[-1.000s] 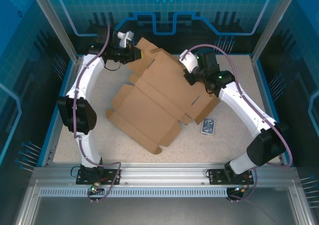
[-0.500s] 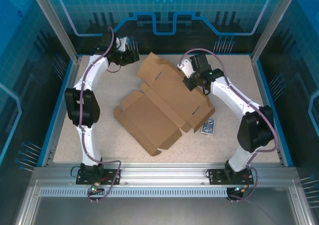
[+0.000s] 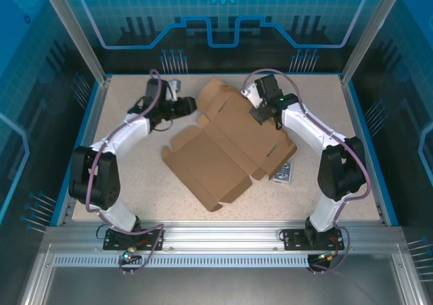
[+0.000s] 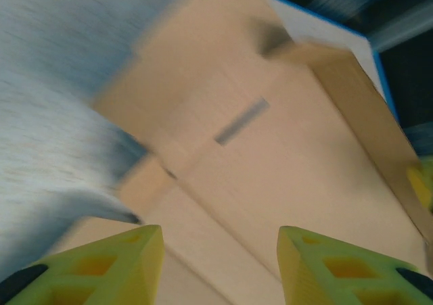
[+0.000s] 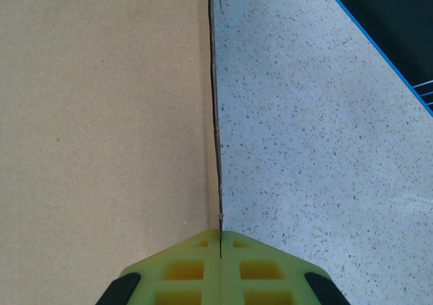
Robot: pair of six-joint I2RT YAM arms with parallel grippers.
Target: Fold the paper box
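Jaws first: left gripper (image 3: 190, 105) has its fingers (image 4: 122, 264) apart with nothing between them, moving just beside the upper-left flap of the box (image 3: 216, 149). Right gripper (image 3: 261, 113) is pressed together, and in its wrist view the seam between the fingers (image 5: 220, 236) lines up with a thin cardboard edge running straight into it, so I read that as a pinch on a box flap.

The box sits mid-frame in the top view, mostly flat and skewed diagonally, with its far panels up near both grippers. Its lower-right edge is right beside the card pack (image 3: 284, 172) (touching or overlapping, I can't tell).

What worries me is that it's a one-sided hold. If I pull with the right arm alone, the sheet will likely pivot on the table (image 3: 128, 176) instead of creasing, and could ride onto the pack or shove it along. A hard tug on thin cardboard might also tear or kink the flap off its score line. The left wrist view is smeared, so I'd judge that arm's position loosely. Going in with open fingers, I could snag a flap edge and lift the wrong panel.
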